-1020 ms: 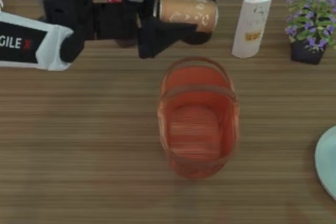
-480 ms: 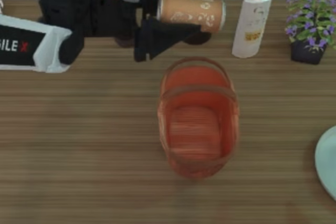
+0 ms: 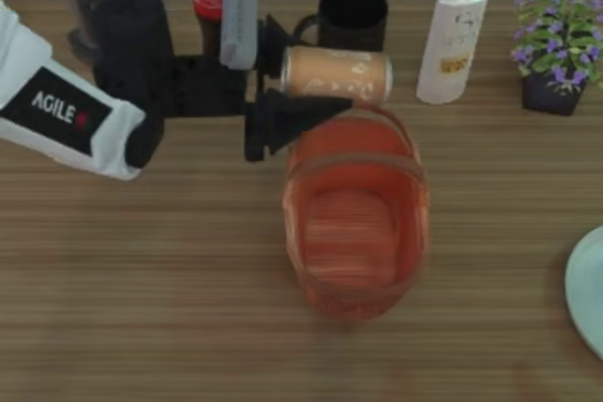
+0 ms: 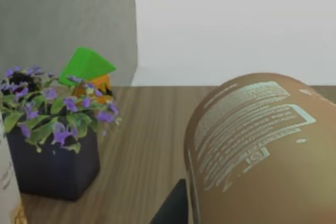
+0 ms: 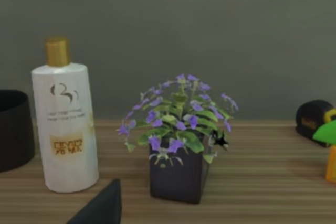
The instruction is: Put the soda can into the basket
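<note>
Left gripper [image 3: 292,82] clamped on the soda can [image 3: 336,73], held lying sideways above the basket [image 3: 413,223] rim at its 12 o'clock end, just short of the black mug [image 3: 352,16]. Best carried toward 6 o'clock, past the arched handle [image 3: 354,164], then lowered over the hollow before letting go. Right arm parked out of top view; finger state impossible to tell.
</note>
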You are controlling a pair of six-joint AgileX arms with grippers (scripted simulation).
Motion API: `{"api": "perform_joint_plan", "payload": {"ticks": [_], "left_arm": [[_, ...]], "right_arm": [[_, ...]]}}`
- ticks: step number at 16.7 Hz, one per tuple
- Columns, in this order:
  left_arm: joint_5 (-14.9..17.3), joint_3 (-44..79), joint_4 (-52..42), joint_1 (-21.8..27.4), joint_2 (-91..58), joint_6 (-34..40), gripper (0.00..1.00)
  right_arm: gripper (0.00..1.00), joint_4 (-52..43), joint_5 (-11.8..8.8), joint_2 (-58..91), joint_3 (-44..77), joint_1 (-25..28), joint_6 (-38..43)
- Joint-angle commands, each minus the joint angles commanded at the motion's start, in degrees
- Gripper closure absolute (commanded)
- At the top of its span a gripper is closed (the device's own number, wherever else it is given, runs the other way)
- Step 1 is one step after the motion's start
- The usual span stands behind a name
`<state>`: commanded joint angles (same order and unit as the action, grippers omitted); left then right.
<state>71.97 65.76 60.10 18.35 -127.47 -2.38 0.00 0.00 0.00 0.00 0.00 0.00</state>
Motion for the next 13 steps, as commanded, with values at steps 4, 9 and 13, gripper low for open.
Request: {"api": "perform_joint_plan", "payload": {"ticks": [4,9,13], "left_arm": [[-0.07,-1.28,4.79,-0.32,-4.0,0.13,1.0],[-0.07,-1.28,4.79,-0.32,-4.0,0.13,0.85],[-0.07,-1.28,4.79,-0.32,-4.0,0.13,0.55]], "right_arm": [[0.0,0.0,0.0,0.0,0.0,0.0,0.0],[0.0,0.0,0.0,0.0,0.0,0.0,0.0],[0.0,0.0,0.0,0.0,0.0,0.0,0.0]]}}
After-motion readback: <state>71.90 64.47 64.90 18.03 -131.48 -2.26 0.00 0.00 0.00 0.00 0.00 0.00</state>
